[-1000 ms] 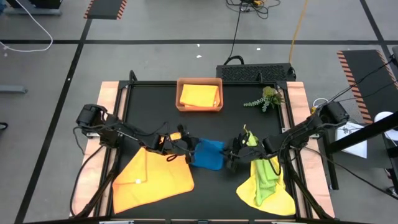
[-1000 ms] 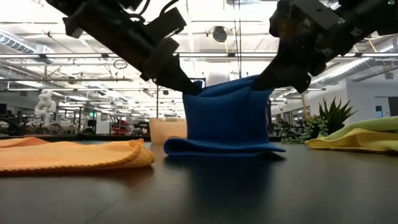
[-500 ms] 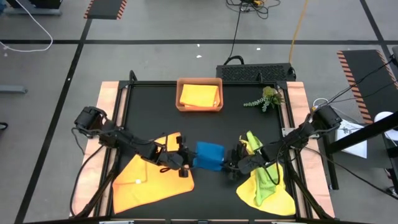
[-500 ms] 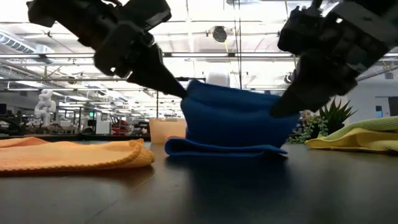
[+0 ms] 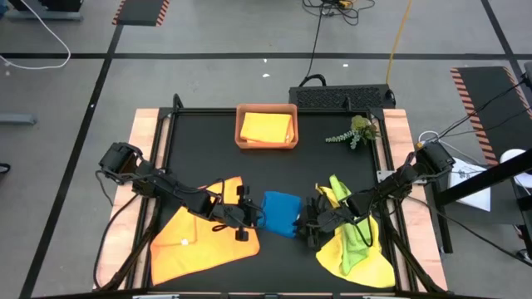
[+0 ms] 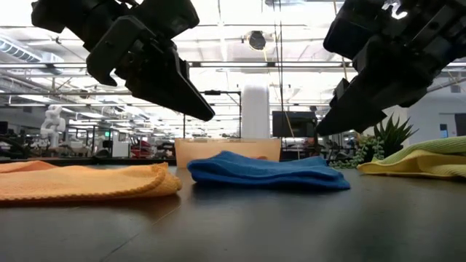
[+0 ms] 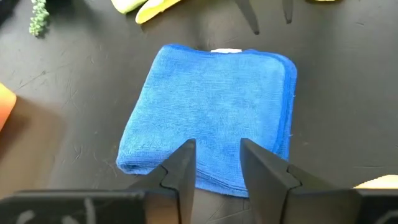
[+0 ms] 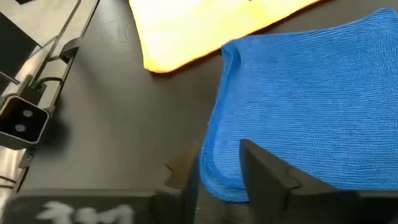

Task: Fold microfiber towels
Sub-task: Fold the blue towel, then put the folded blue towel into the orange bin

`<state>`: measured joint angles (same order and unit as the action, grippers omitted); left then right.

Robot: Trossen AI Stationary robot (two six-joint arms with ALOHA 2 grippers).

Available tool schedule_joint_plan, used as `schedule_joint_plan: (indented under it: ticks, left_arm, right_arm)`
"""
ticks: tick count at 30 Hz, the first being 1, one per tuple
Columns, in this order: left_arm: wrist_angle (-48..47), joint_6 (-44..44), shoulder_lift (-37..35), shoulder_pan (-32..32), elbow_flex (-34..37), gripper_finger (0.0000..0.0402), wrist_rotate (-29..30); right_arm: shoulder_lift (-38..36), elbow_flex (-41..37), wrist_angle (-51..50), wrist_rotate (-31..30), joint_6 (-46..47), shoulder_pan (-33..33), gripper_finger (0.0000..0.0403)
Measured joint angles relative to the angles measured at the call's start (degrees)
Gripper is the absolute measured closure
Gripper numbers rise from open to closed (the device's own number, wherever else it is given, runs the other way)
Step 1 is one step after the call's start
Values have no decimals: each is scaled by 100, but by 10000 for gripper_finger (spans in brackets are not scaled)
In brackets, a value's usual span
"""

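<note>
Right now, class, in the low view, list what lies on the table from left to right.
Orange towel → tray, standing farther back → folded blue towel → plant sprig, also farther back → lime green towel lying on a yellow towel.

Folded blue microfiber towel (image 5: 280, 213) flat at surface (image 5: 332, 170) centre, between left gripper (image 5: 246, 218) and right gripper (image 5: 309, 226), large orange microfiber towel (image 5: 199, 237) left, yellow microfiber towel (image 5: 366, 262) right, rectangular orange-brown tray (image 5: 267, 127) behind.

A grey concrete floor (image 5: 208, 33) with dark seams surrounded the black worktop (image 5: 208, 149); bright ceiling strip lights (image 6: 240, 29) lit the hall.
</note>
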<state>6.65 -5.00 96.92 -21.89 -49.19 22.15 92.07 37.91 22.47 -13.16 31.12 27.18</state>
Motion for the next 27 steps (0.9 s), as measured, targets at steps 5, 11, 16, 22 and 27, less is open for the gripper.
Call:
schedule_joint_plan:
  ticks: [5, 11, 16, 22, 27]
  left_arm:
    - [-4, -168, -1, 41, -4, 252, 14]
    - [-75, -609, -2, 514, -9, 229, -162]
    - [-106, -931, -2, 1232, -11, 189, -1088]
    - [-74, -1283, -2, 1948, -11, 135, -1961]
    - [-46, -1496, 320, 2231, -13, 111, -2141]
  right_arm:
    - [0, 0, -45, -204, -14, -51, 247]
    - [-114, 5, -449, -769, 238, -518, 215]
    - [-173, 7, -886, -463, 556, -1057, 192]
    - [-170, -1, -1243, 98, 698, -1496, 166]
    - [-173, -87, -1209, 516, 694, -1610, 161]
